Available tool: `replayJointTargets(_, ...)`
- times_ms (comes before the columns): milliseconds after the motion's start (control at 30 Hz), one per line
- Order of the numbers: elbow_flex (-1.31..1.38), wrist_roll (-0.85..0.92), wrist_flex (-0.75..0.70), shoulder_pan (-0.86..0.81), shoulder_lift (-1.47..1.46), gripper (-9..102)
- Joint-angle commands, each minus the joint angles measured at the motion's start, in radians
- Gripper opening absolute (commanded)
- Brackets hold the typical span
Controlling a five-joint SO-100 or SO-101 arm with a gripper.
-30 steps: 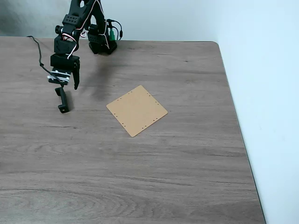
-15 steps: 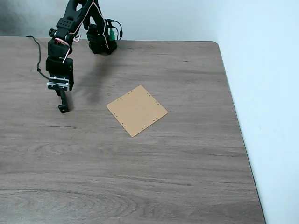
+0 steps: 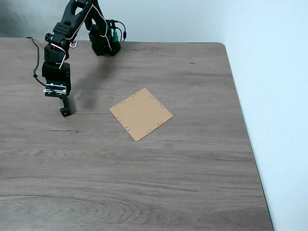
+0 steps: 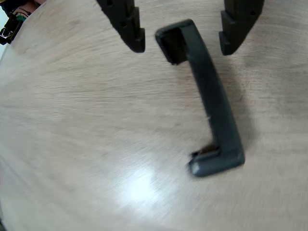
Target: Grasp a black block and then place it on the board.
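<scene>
Wood-grain tabletop (image 3: pixel 144 183) w/ black block (image 4: pixel 211 103) lying flat — jaws wide apart, empty, astride its upper end, tips in view.

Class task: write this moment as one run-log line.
gripper: open, straddling block end | block: on table, ungrasped | board: bare, right of block | phase: pre-grasp

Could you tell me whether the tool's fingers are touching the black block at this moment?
Apart. In the wrist view the tool is open, and bare tabletop shows between each finger and the upper end of the black block.
</scene>
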State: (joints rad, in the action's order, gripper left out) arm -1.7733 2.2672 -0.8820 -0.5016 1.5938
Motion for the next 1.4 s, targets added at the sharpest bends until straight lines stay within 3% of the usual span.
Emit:
replayJointTargets(0,0.037,0.026,-0.012,-0.023,0.017,20)
replayJointTargets(967,0.146,0.048,-0.026,-0.052,-0.153,18)
replayJointTargets(1267,0.184,0.038,-0.014,-0.051,-0.207,12)
replayJointTargets(1367,0.19,0.032,-0.009,-0.049,-0.218,3)
